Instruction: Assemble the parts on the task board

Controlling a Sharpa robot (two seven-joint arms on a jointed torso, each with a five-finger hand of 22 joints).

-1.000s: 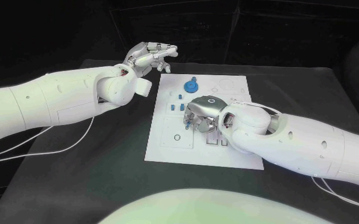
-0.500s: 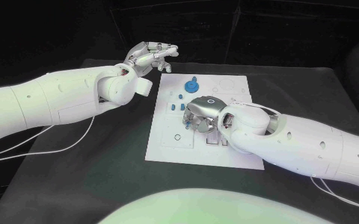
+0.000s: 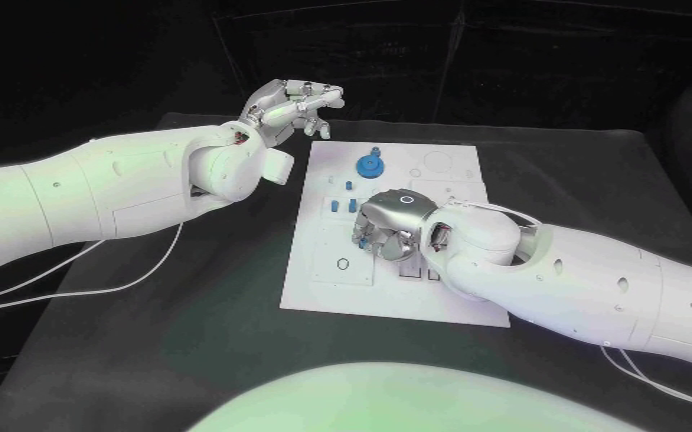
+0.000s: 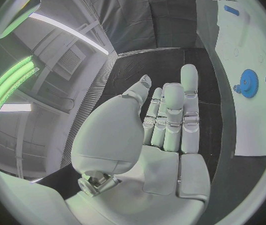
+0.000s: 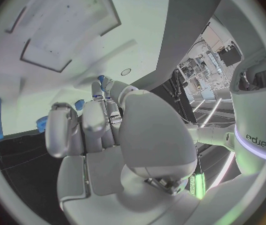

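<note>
Right hand [image 3: 385, 222] covers the task board [image 3: 320, 282] beside small parts [image 3: 339, 206].

Over the last second I saw little change. My right hand [image 3: 387, 224] crept slightly toward me over the middle of the task board [image 3: 325, 282], so its silver back sat a touch nearer the board's near half than before. Its fingers [image 5: 102, 92] stayed curled down around a small blue part [image 5: 100, 78]; whether they gripped it I couldn't tell. I saw nothing on the board shift.
</note>
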